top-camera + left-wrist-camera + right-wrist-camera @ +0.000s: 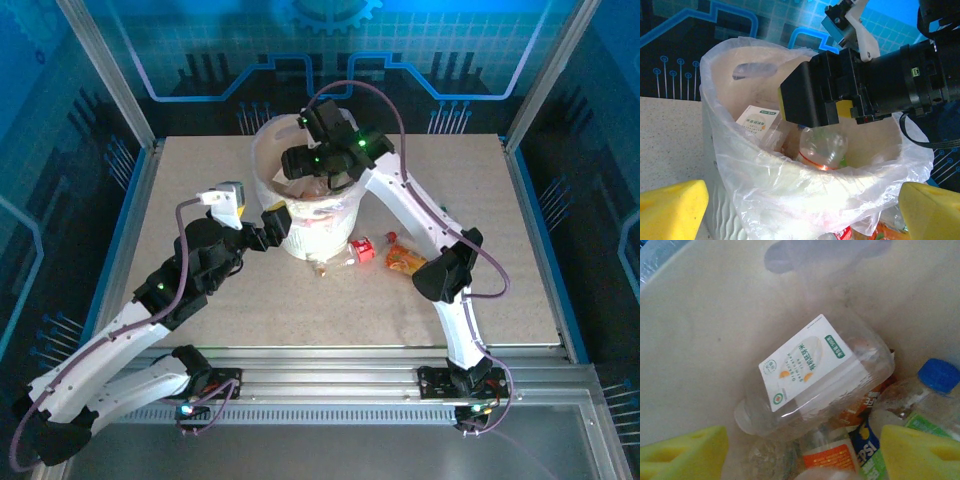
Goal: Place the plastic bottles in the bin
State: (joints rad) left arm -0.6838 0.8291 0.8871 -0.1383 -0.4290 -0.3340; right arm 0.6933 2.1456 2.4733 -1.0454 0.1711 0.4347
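Bin [318, 228]: white, bag-lined, standing mid-table [200, 170].
Contents, top: white-labelled bottle [810, 375], lying tilted.
Contents, beneath: blue-capped bottle [938, 376], orange-labelled bottle [830, 457].
Outside: red-labelled bottle [358, 252] and orange bottle [404, 261], lying just beside the bin.
Right gripper [800, 452]: above the bin's mouth, jaws apart, empty.
Left gripper [800, 212]: near the bin's wall, jaws wide, empty.

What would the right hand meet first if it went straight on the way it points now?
The right hand would most likely meet the white-labelled bottle, lying uppermost in the bin; how far off it is remains unclear.
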